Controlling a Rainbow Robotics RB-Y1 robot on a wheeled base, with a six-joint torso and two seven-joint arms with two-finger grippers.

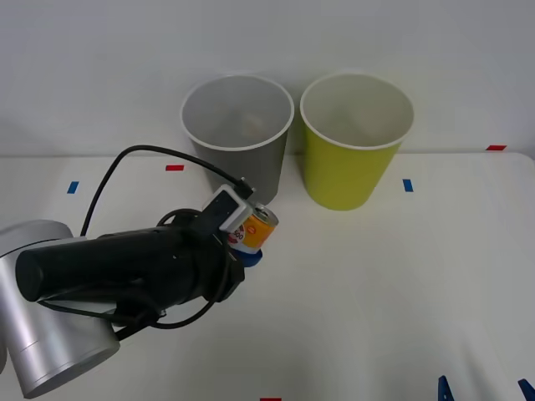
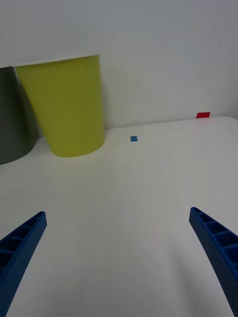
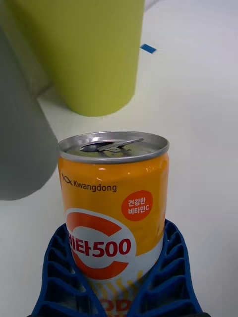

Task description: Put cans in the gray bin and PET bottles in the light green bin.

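Note:
An orange-yellow and white can [image 1: 254,227] with a red round logo sits tilted in my left gripper [image 1: 250,247], which is shut on its lower half. In the left wrist view the can [image 3: 114,193] has its silvery top end pointing away, and the blue fingers [image 3: 59,267] wrap its base. It is held just in front of the gray bin [image 1: 261,163], below the rim. The light green bin [image 1: 343,171] stands to the right of the gray one. My right gripper [image 2: 119,257] hovers open low over the table's near right, with nothing between its fingers.
Small red [image 1: 174,167] and blue [image 1: 407,185] tape marks dot the white table. A pale wall rises right behind the bins. Both bins [image 2: 67,104] stand side by side, almost touching. A black cable [image 1: 125,163] loops above my left arm.

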